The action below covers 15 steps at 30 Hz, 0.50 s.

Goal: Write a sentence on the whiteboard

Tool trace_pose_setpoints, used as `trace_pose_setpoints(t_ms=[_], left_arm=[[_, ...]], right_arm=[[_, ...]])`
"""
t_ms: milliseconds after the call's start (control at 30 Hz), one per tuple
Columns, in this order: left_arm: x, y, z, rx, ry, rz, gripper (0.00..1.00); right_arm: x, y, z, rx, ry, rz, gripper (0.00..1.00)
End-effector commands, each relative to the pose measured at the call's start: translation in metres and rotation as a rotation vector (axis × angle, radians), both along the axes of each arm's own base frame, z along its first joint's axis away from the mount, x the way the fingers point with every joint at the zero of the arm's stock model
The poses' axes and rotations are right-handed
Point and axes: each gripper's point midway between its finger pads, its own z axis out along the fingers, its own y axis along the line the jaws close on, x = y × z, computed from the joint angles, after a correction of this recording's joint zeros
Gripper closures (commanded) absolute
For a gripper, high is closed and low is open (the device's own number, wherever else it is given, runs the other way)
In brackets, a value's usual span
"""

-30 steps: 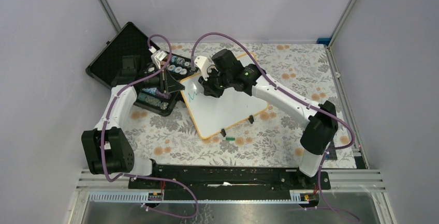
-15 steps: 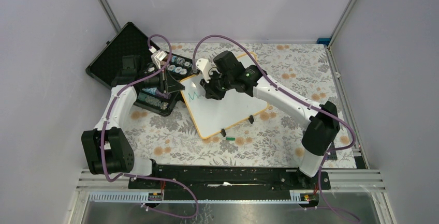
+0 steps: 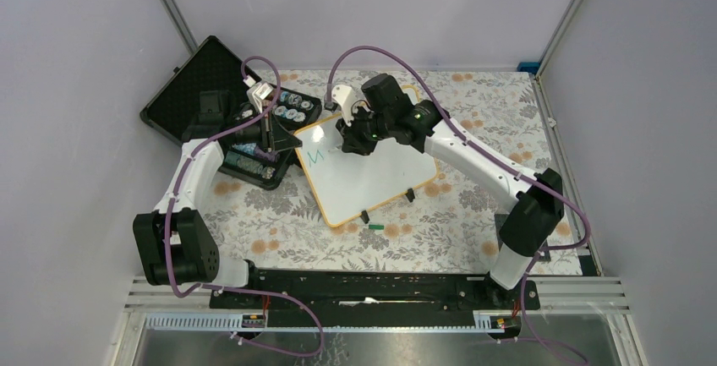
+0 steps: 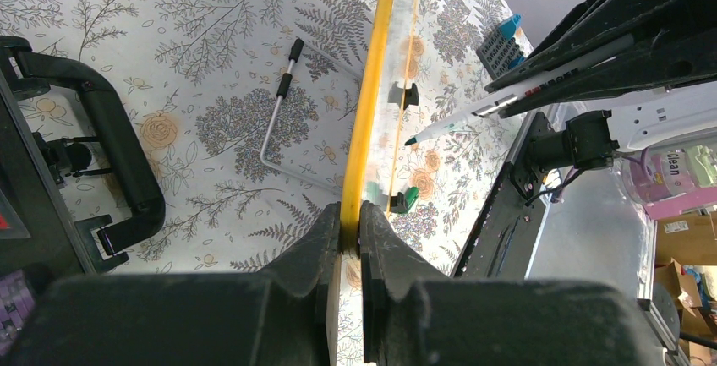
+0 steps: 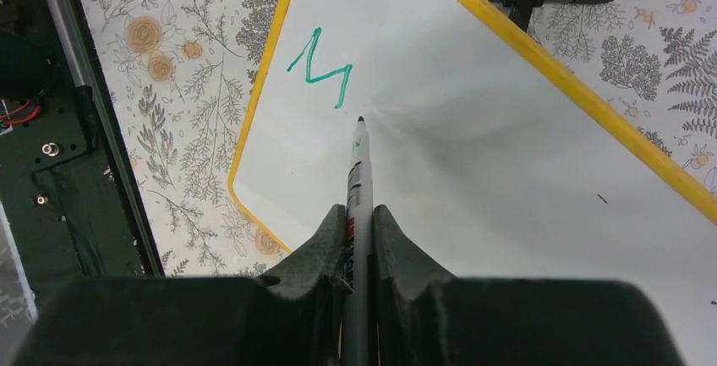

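Note:
The whiteboard (image 3: 372,176) with its orange-yellow rim lies slanted on the flowered table. My left gripper (image 3: 285,141) is shut on the rim at the board's left corner; in the left wrist view the yellow rim (image 4: 365,121) runs edge-on out of my left gripper (image 4: 349,214). My right gripper (image 5: 359,214) is shut on a marker (image 5: 357,176) and hangs over the board's upper left part (image 3: 351,139). Of the sentence only a green "M" (image 5: 320,68) shows. The marker tip sits just to the right of it; I cannot tell if it touches the board.
An open black foam-lined case (image 3: 196,87) lies at the back left, with a tray of small parts (image 3: 275,121) beside the board's corner. A green marker cap (image 3: 374,226) rests in front of the board. A thin bent metal rod (image 4: 277,121) lies under the board's edge.
My right gripper has shifted to the right and back with the marker, so the tip has come off the end of the "M". The left gripper has kept its hold on the rim.

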Motion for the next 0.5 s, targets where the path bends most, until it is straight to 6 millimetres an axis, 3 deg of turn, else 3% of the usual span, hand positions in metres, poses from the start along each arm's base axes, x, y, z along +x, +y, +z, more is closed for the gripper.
trace_pose_setpoints(t_ms=[0,467], left_arm=[[0.0024,-0.0012,0.0079,0.036,-0.097,-0.011,1.0],[0.0018,-0.001,0.008,0.039,-0.102,-0.01,1.0]], right_arm=[[0.0061,-0.0001,0.0124,0.021,-0.032,-0.026,1.0],[0.015,0.0083,0.0106,0.021,-0.03,-0.037,1.0]])
